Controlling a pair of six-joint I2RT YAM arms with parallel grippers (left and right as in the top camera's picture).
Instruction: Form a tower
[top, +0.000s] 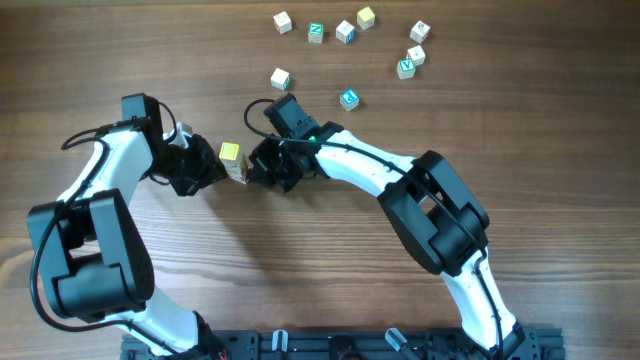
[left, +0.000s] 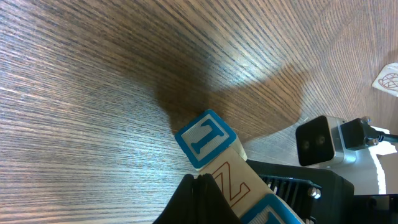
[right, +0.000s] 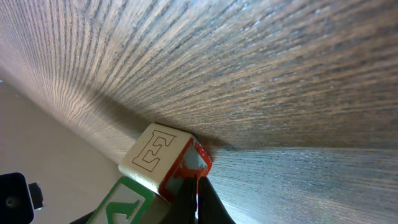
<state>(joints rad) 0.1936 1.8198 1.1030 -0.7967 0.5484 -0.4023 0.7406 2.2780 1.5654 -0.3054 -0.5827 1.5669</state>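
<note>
The tower (top: 231, 160) stands mid-table between my two arms, a slim stack with a pale yellow cube (top: 229, 152) on top. My left gripper (top: 216, 170) is shut, its closed tips against the tower's left side. My right gripper (top: 251, 167) is shut against the right side. In the left wrist view the left gripper (left: 198, 182) rests beside a red-lettered Z cube (left: 233, 180), with a blue T cube (left: 205, 138) at the table end. In the right wrist view the right gripper (right: 196, 182) touches the red face of an E cube (right: 163, 158), next to a green cube (right: 121, 202).
Several loose letter cubes lie at the back: a white one (top: 280, 78), a blue one (top: 349, 98), a green one (top: 316, 32), a yellow one (top: 366, 17) and a pair (top: 410, 62) at the right. The right arm's camera housing (left: 320, 140) shows close behind the tower.
</note>
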